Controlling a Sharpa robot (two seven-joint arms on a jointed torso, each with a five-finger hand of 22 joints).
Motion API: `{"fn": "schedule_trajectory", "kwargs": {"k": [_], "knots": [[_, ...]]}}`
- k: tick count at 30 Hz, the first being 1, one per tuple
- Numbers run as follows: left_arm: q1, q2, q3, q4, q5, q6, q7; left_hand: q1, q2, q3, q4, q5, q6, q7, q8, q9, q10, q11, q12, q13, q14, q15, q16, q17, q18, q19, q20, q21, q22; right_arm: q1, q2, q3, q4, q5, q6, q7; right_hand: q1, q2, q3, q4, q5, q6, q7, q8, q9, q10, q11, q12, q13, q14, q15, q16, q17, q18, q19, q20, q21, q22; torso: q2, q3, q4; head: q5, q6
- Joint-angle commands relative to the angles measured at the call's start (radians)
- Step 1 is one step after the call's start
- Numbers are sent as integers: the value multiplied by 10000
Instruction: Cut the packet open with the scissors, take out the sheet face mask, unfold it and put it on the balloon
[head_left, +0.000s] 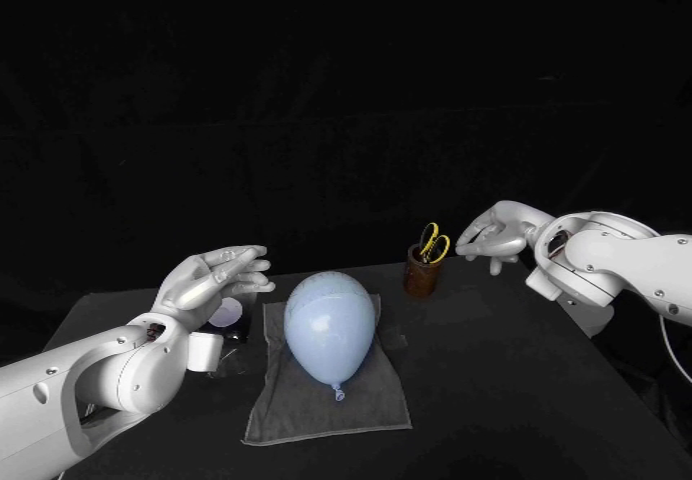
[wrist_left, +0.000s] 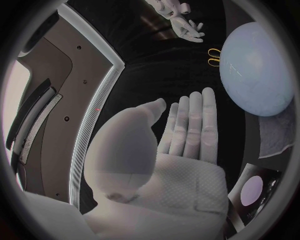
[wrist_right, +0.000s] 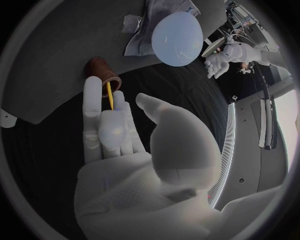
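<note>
Down by the wrist of my left hand (head_left: 216, 275), which hovers flat and empty with its fingers stretched out, the packet (head_left: 228, 318) lies on the black table (head_left: 490, 380). From the head camera my wrist half hides it. The left wrist view shows more: a dark face with a pale oval, just beside the edge of the grey cloth (head_left: 325, 410). On that cloth, between my two hands, rests the pale blue balloon (head_left: 330, 325), its knot toward me. My right hand (head_left: 493, 240) holds nothing either, fingers loosely apart, raised just beside the brown cup (head_left: 421, 275) holding the yellow-handled scissors (head_left: 433, 243). Its wrist view puts a yellow handle right at my fingers; whether they touch I cannot tell.
</note>
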Motion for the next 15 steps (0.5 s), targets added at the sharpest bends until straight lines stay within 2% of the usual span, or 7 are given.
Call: {"fn": "schedule_trajectory", "kwargs": {"k": [1,3,4,7,11,15], "knots": [[7,43,4,50,172,390,-89,5,-96,-10,122,25,-214,20,-103,3,-147,82,-202,-95,-170,75,-476,-180,127,-149,132,-273,-170,90,-49,4,-129,-569,-665,-581,29,-183,-118,124,-53,-214,45,-99,60,-189,49,-51,-126,145,78,419,446,110,102,23,125,91,1,7,-12,-1,12],[6,60,3,39,182,389,-96,-1,-135,-48,179,25,-317,30,-162,1,-241,121,-343,-159,-210,128,-785,-300,145,-158,204,-443,-282,136,18,4,-327,-682,-920,-694,65,-263,-292,226,-52,-417,124,-208,110,-465,130,-66,-254,170,138,750,803,107,110,74,222,174,-15,-5,-23,-53,-5],[5,66,3,29,185,386,-97,3,-142,-61,196,24,-351,32,-182,2,-266,132,-388,-178,-205,142,-884,-338,150,-151,223,-500,-321,149,88,3,-427,-713,-1004,-731,77,-285,-402,285,-52,-586,192,-299,119,-732,201,-72,-348,166,192,843,890,97,99,112,265,215,-18,-2,-21,-60,-9],[5,70,2,10,189,365,-95,-10,-147,-80,219,25,-366,44,-191,5,-276,142,-416,-189,-184,152,-949,-361,152,-142,236,-543,-350,166,390,-9,-750,-748,-1119,-785,130,-276,-602,393,-58,-701,245,-356,180,-907,255,-16,-462,146,246,984,1027,103,55,169,331,282,-13,16,-7,-20,-28],[6,80,0,17,196,342,-78,-29,-138,-102,256,26,-367,64,-195,13,-261,150,-438,-196,-97,152,-997,-373,155,-136,251,-602,-390,132,954,-36,-1235,-739,-1158,-813,183,-247,-885,561,-92,-832,298,-425,255,-1096,310,-1,-607,40,297,895,888,111,-56,226,367,344,7,21,22,-11,-5],[7,101,-1,28,224,326,-62,-52,-128,-122,292,26,-359,82,-194,21,-242,157,-450,-198,-34,154,-1033,-379,155,-134,263,-650,-421,66,1524,-48,-1717,-672,-1053,-833,182,-200,-1341,852,-97,-1011,365,-538,329,-1341,386,-1,-792,-87,366,718,661,121,-178,288,374,392,36,34,15,17,33]]}}
